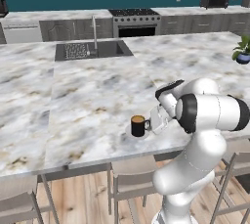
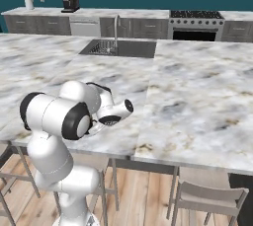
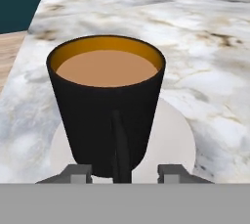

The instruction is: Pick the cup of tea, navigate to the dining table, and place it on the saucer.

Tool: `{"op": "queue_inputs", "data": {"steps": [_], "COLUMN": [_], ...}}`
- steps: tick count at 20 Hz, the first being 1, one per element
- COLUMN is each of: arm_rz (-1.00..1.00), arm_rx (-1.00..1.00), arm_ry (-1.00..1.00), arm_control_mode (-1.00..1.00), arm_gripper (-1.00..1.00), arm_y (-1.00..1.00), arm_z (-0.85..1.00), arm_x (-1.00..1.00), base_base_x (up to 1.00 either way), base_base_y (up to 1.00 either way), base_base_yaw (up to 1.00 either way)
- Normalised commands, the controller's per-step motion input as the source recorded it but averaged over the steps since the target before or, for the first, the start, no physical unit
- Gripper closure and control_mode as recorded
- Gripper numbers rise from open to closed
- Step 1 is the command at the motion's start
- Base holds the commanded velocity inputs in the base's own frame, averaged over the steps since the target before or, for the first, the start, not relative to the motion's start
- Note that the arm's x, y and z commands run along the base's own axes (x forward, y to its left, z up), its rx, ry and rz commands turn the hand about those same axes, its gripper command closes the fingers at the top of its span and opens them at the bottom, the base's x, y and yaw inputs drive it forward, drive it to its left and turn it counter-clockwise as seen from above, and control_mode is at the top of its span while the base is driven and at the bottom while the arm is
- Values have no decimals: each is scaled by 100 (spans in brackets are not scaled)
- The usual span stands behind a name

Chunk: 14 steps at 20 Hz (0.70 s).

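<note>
Cup of tea [image 3: 106, 105] upright on saucer [image 3: 176, 137]; claw [image 3: 124, 173] fingers flank handle.

No text, label, brand, number or sign can be read anywhere in these pictures. The cup of tea [image 3: 106, 110] has a plain black wall with no print. The saucer [image 3: 178, 140] under it is blank, and so is the marble of the dining table [image 1: 97, 96]. At the upper left of the right base view, the dark coffee machine [image 2: 70, 0] on the far counter is too small to show any marking. The range [image 1: 135, 22] at the top of the left base view shows none either.
</note>
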Motion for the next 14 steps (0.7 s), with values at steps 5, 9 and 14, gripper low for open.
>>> {"op": "queue_inputs", "data": {"steps": [5, 9, 14], "arm_rz": [0, 0, 0], "arm_rx": [0, 0, 1], "arm_ry": [0, 0, 0], "arm_control_mode": [-100, -100, -100], "arm_gripper": [-100, -100, -100], "arm_y": [0, -9, -18], "arm_z": [0, 10, 24], "arm_x": [-7, -16, -40], "base_base_x": [0, 0, 0], "base_base_y": [0, 0, 0], "base_base_yaw": [0, 0, 0]}}
